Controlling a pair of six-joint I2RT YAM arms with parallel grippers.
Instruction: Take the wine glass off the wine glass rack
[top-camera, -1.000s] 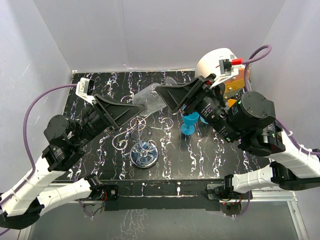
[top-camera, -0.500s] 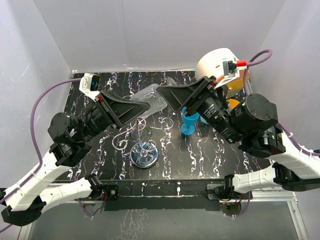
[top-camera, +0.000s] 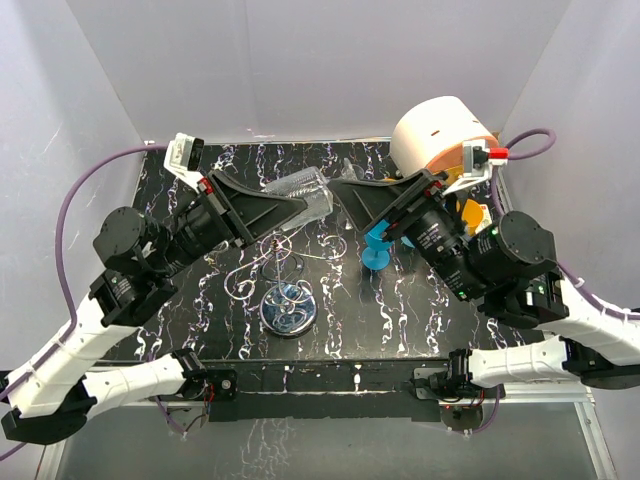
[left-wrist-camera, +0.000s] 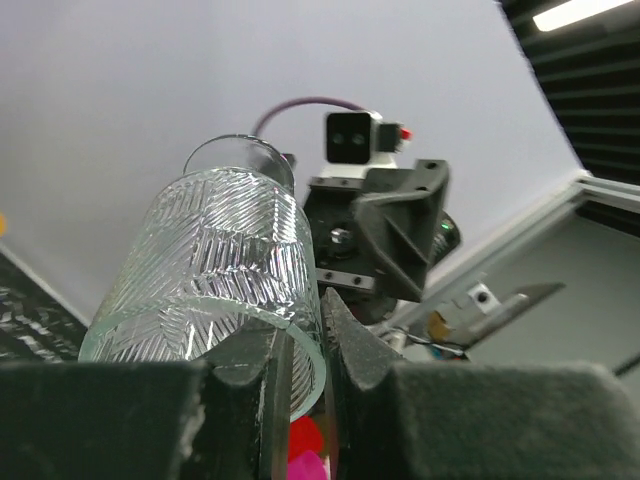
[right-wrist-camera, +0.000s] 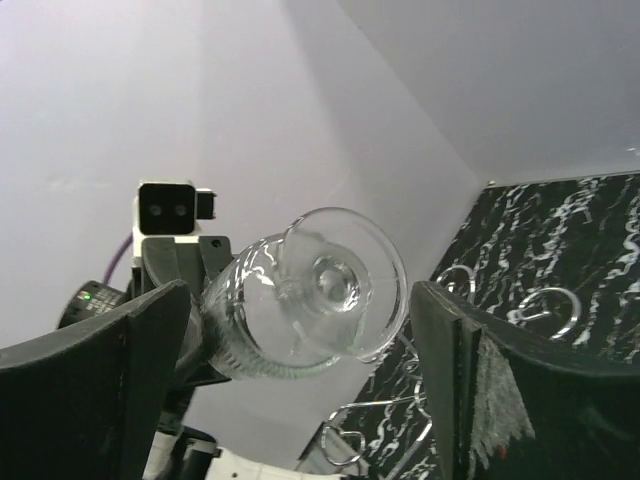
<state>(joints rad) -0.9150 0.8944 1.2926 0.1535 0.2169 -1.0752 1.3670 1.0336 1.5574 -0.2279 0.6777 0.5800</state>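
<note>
The black, white-veined table (top-camera: 340, 320) carries everything. The left arm (top-camera: 130, 260) and the right arm (top-camera: 500, 260) both reach toward the middle, their tips close together above the far half of the table. A big white round tub (top-camera: 440, 125) stands at the far right corner.

The wine glass rack (top-camera: 285, 295), silver wire with curled hooks on a shiny round base, stands upright near the centre-left with no glass on it.

The wine glass (top-camera: 310, 188) is up in the air, clear of the rack and just beyond it. It lies on its side, with its long axis running left to right: the rim points left and the foot points right. It is clear glass with a pressed herringbone pattern on the bowl, a short stem and a plain round foot.

The left jaws are clenched on the rim, pinching the bowl's wall between them. The right jaws are spread wide on either side of the foot, with gaps showing.

A small blue goblet (top-camera: 378, 245) stands upright on the table, right of the rack.
</note>
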